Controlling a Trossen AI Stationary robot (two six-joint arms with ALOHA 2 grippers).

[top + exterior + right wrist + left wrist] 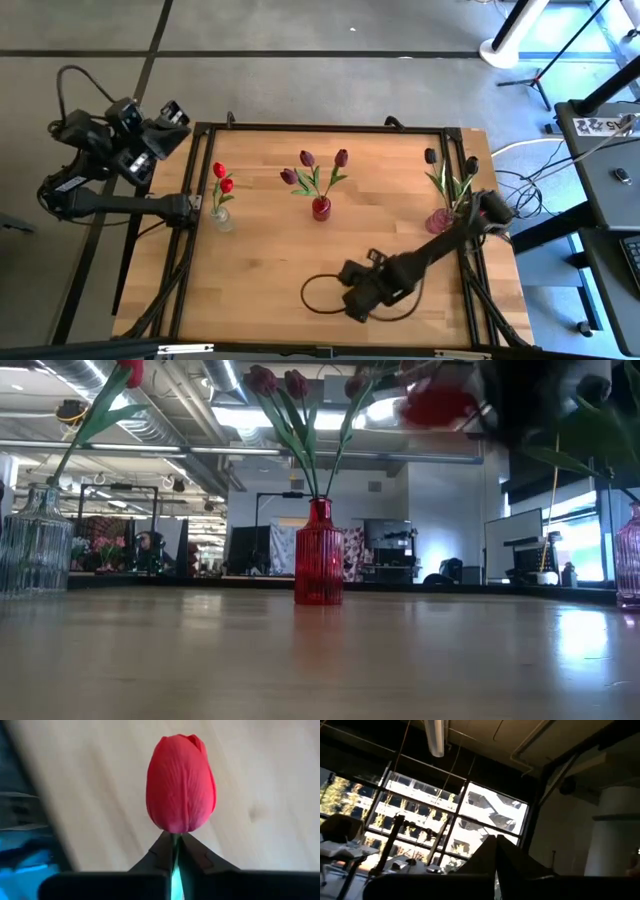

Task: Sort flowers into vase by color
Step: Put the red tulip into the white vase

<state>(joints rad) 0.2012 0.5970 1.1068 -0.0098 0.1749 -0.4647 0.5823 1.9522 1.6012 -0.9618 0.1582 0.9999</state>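
right hand (175,851) | clamped on red tulip (181,782) stem | bud just beyond fingertips

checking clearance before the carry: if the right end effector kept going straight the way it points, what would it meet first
Probably the wooden table. The right end effector, shut on the red tulip, faces bare boards behind the bud, though depth is unclear.

From where the left arm's camera points, the left gripper (496,851) is aimed upward at the room, its two dark fingers (482,857) pressed together into a single wedge with nothing between them. Beyond them a big multi-pane window (440,815) fills the middle, with a bright building and sunlit trees outside. A long light fixture (435,737) hangs from the dark ceiling overhead. A pale round column (615,832) stands at one side, and a cluttered desk (340,851) sits low on the other.
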